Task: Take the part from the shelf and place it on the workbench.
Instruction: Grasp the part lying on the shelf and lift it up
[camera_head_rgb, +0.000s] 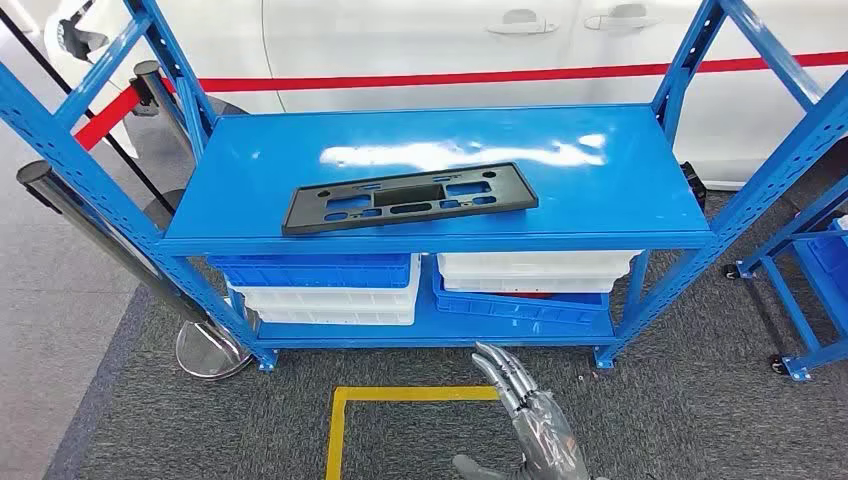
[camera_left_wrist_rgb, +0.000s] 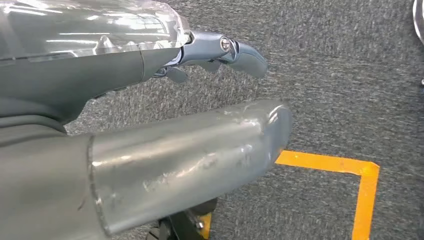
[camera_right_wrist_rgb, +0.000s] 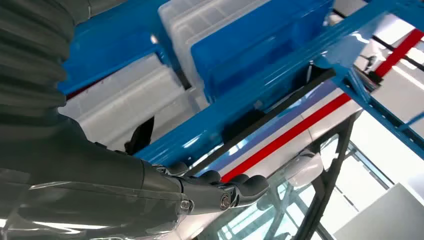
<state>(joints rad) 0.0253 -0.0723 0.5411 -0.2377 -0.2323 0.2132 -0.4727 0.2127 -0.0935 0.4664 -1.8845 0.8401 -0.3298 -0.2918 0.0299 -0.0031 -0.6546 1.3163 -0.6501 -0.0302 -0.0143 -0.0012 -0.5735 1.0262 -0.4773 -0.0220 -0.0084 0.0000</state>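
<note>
The part (camera_head_rgb: 408, 197) is a flat black plate with several cutouts. It lies on the top board of the blue shelf (camera_head_rgb: 600, 180), left of centre and near the front edge. My right hand (camera_head_rgb: 535, 425) is low in front of the shelf, over the carpet, well short of the part, its fingers stretched toward the shelf and holding nothing. In the right wrist view the right hand (camera_right_wrist_rgb: 150, 195) points up at the shelf's underside and the bins. My left hand (camera_left_wrist_rgb: 125, 75) hangs over the carpet with fingers extended and nothing in it.
Blue bins (camera_head_rgb: 310, 270) and white bins (camera_head_rgb: 535, 268) fill the lower shelf. Yellow floor tape (camera_head_rgb: 340, 420) marks the carpet before the shelf. A stanchion base (camera_head_rgb: 210, 350) stands at the shelf's left leg, a second blue frame (camera_head_rgb: 800, 260) at right, a white car (camera_head_rgb: 400, 40) behind.
</note>
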